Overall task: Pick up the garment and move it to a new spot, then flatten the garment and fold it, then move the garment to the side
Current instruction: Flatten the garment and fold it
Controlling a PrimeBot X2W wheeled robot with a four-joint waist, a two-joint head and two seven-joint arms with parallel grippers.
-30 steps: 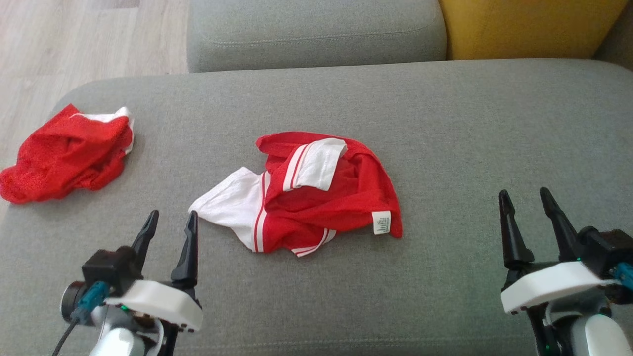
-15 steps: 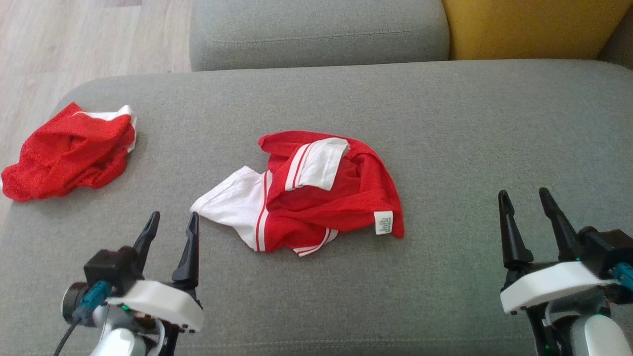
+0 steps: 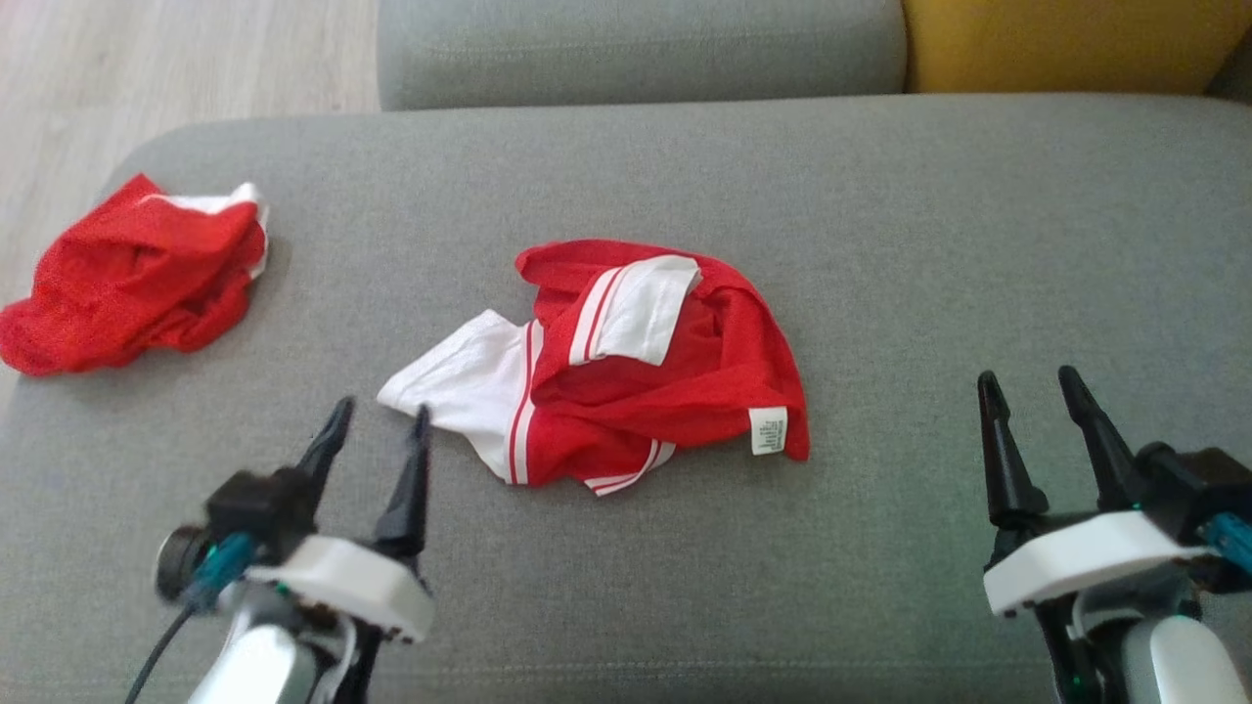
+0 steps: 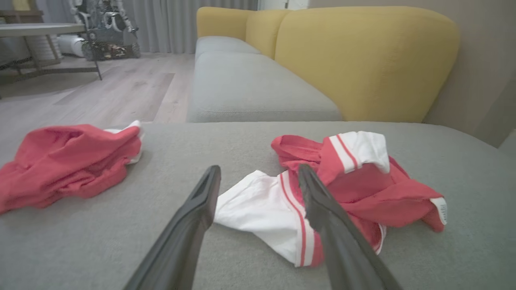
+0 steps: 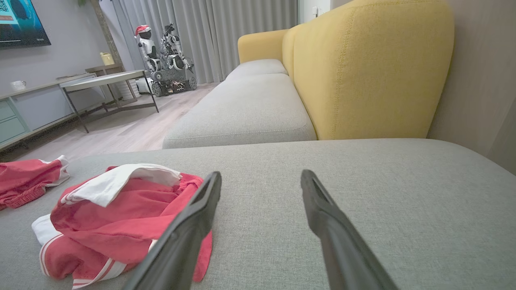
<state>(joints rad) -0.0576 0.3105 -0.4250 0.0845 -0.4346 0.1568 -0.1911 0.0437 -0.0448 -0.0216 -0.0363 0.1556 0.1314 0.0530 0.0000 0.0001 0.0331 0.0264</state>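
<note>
head view: the garment (image 3: 626, 367), red mesh with white panels and stripes, lies crumpled near the middle of the grey seat cushion (image 3: 929, 225). one white panel is flipped over onto the red, another sticks out toward the left, and a care label (image 3: 768, 430) shows at the right edge. it is neither flattened nor folded. the left gripper (image 3: 382, 407) hovers just short of the white corner, fingers spread, nothing between them. the right gripper (image 3: 1026, 374) stands well apart to the garment's right, fingers likewise spread and empty. a second red garment (image 3: 132, 274) lies bunched at the cushion's far left edge, apart from both arms.

left wrist view: the left gripper's fingers (image 4: 193, 217) frame the white corner of the garment. whether the tips touch cloth cannot be told. the fabric lies slack on the cushion, not lifted.

right wrist view: the right gripper's fingers (image 5: 330, 225) point across bare cushion toward the yellow backrest (image 5: 363, 72). the garment lies to that view's lower left, partly behind the left-hand finger, not between the two.

assessment: the task appears to be at its opening step. no pick-up has been made. the move to a new spot, the flattening, the folding and the setting aside are all outstanding. the left arm looks best placed for the first grasp, at the white corner.
</note>
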